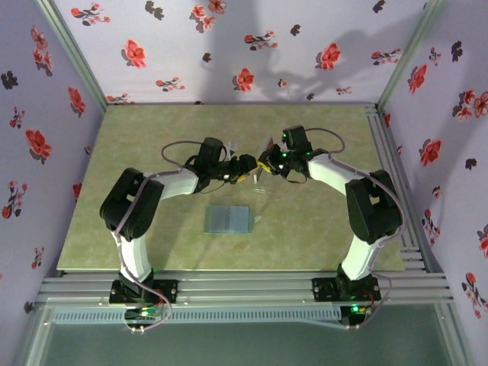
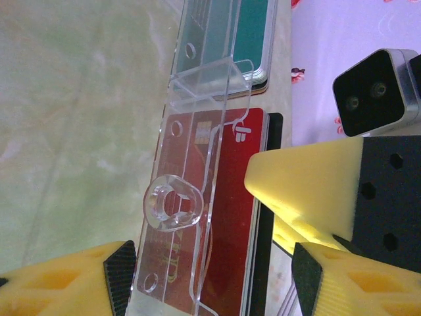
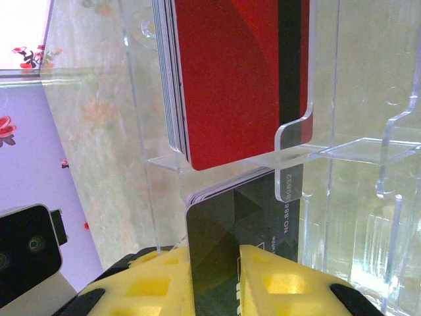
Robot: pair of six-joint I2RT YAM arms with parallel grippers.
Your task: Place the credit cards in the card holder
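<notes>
The two arms reach in and meet over the middle of the green surface. Between them stands a clear plastic card stand with little steps in it.

The right tool has its yellow fingers a little open at a dark card. The card has pale marks and numbers on it. It sits at the front of a small pile on the stand's low step. From the left wrist, the same tool shows as a big yellow wedge against the black edge of the pile.

On the step above is another pile of cards with a red card in front. It has a black stripe down one side. In the left wrist view the red card lies behind the clear plastic, and more cards with a teal card on top sit on the next step.

The left tool has one finger on each side of the clear stand. Its black pad touches the stand's edge, but it is not clamped on the stand.

The card holder is a grey-teal one. It lies flat on the surface, closer to the arm bases than the tools are. It is between the two arms and apart from the stand and both tools. No card is on it.
</notes>
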